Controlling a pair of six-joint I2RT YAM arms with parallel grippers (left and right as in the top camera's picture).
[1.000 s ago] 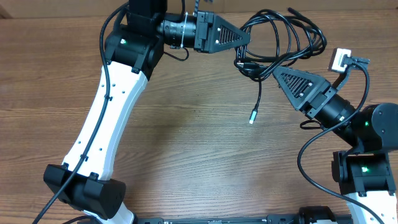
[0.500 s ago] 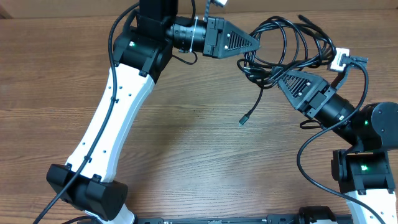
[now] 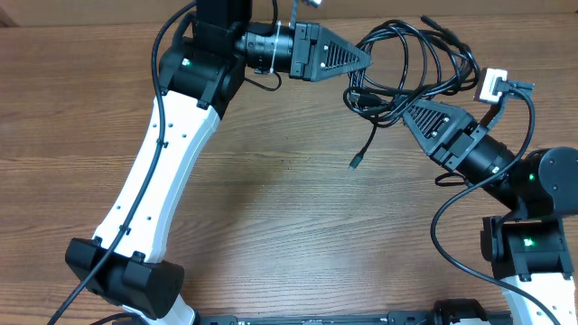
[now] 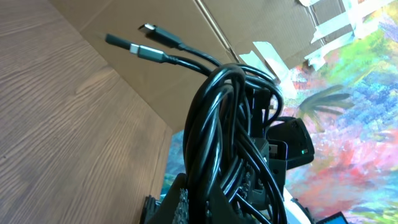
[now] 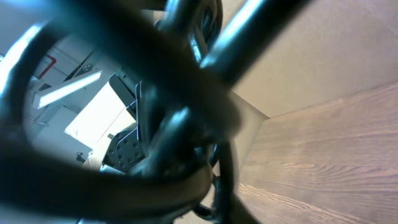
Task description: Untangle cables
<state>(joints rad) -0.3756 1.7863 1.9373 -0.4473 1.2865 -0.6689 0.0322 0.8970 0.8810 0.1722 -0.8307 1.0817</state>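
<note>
Wood tabletop (image 3: pixel 271 208) is spanned by the left arm (image 3: pixel 163 153), reached across to the far edge; the right arm (image 3: pixel 506 171) is angled up toward the same spot. The cables (image 3: pixel 424 59) are held as one looped bundle above the far right part of the tabletop, between both arms. Left fingers (image 3: pixel 348 56) are clenched on the bundle, and in the left wrist view the loops (image 4: pixel 217 124) are seen packed right between them. Right fingers (image 3: pixel 429 119) are pressed into the lower side of the bundle; the right wrist view is filled by blurred cords (image 5: pixel 186 124), so a grip there cannot be told. One loose end (image 3: pixel 356 163) is hung down from the knot, apart from both arms, tip high above the tabletop. Two silver plug tips (image 4: pixel 146 52) are poked out past the loops. Step judged: second grasp being set for a pull-apart, with nothing separated yet. Next move calls for one single strand to be pinched on the right, not several, then drawn away slowly while the left side is held fixed.
</note>
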